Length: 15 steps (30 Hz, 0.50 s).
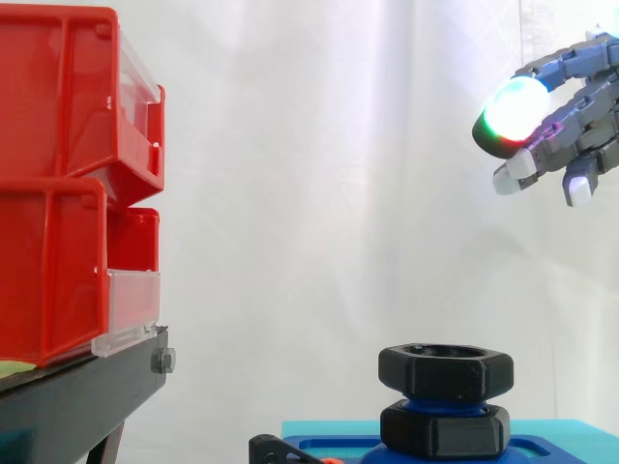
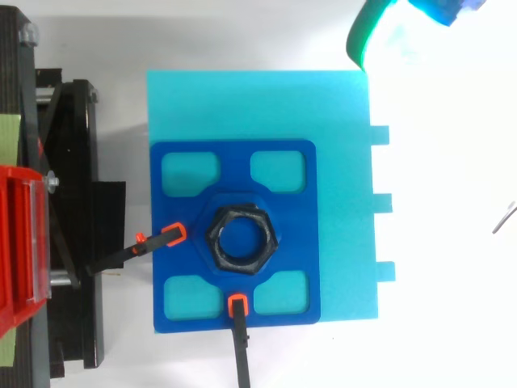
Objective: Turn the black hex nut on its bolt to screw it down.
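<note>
At the middle of the blue plate (image 2: 234, 166), the black hex nut (image 1: 445, 371) sits high on its upright blue bolt (image 1: 437, 397). A short stretch of thread shows beneath it, above a second black hex piece (image 1: 445, 430) lower down. From above, the nut is centred on the plate with its bore open to the camera. The plate lies on a cyan base (image 2: 339, 121), and two black orange-tipped clamps (image 2: 174, 234) reach in to the plate's left and lower edges.

Well apart from the nut, up and to the right in the side view, the hand (image 1: 580, 106) hangs in the air. Its fingers are loosely extended and hold nothing, and one glowing pad (image 1: 513, 111) faces toward the work. From above, a bright pad (image 2: 386, 36) shows off the base's far right corner. The red bins (image 1: 58, 193) on the black stand (image 1: 77, 396) are off to the left and play no part.

I judge that turning has not begun and this is the approach step. The next move calls for bringing the hand down and across until it is over the bolt. The fingers and thumb then have to close on opposite flats of the upper nut before twisting. The visible thread suggests the nut has some way left to travel down.
</note>
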Available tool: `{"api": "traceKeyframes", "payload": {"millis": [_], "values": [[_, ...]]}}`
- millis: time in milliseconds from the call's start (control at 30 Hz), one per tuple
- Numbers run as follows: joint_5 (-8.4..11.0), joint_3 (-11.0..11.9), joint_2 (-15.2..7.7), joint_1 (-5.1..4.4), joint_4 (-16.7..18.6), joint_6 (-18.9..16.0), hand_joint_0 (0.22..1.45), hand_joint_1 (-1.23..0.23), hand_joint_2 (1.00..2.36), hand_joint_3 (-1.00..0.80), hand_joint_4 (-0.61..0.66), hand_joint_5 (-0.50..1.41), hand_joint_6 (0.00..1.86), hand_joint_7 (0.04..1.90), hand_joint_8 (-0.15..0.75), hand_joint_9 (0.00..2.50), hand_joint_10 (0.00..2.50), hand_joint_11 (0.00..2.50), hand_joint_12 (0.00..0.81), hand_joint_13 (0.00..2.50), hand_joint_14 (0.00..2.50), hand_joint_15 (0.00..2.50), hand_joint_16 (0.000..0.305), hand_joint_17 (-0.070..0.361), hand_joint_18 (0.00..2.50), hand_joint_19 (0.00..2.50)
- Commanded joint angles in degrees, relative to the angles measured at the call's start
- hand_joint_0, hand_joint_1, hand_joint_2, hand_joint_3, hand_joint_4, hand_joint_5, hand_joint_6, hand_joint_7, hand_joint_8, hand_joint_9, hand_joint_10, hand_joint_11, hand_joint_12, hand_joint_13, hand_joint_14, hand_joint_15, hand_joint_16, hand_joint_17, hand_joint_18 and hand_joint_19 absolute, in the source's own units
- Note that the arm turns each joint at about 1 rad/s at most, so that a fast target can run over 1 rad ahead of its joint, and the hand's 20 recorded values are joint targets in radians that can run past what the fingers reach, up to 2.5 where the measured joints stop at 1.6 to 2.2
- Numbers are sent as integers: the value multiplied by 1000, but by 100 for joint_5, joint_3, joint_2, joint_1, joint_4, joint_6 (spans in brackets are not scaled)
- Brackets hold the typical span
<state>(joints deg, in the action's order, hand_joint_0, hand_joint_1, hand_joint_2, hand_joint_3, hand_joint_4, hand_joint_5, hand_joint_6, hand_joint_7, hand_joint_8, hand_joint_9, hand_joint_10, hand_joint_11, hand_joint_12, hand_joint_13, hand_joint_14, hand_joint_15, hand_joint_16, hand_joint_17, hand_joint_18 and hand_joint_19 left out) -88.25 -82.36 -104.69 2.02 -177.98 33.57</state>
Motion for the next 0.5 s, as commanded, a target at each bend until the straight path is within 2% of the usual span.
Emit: {"api": "traceKeyframes", "payload": {"millis": [0, 133, 467], "values": [[1, 1, 1, 0, -44, 0, 550, -502, 1003, -472, 195, -185, 502, 719, 212, 547, 0, 0, 306, 347, 0, 0, 46, 104, 449, 587], [-25, 1, 1, 8, -264, -26, 550, -501, 1003, -472, 196, -185, 502, 718, 213, 551, 0, 0, 306, 351, 0, 0, 46, 104, 452, 578], [1, 1, 1, 0, -202, 9, 552, -502, 1003, -471, 201, -181, 502, 723, 208, 552, 0, 0, 300, 362, 0, 0, 45, 102, 458, 587]]}}
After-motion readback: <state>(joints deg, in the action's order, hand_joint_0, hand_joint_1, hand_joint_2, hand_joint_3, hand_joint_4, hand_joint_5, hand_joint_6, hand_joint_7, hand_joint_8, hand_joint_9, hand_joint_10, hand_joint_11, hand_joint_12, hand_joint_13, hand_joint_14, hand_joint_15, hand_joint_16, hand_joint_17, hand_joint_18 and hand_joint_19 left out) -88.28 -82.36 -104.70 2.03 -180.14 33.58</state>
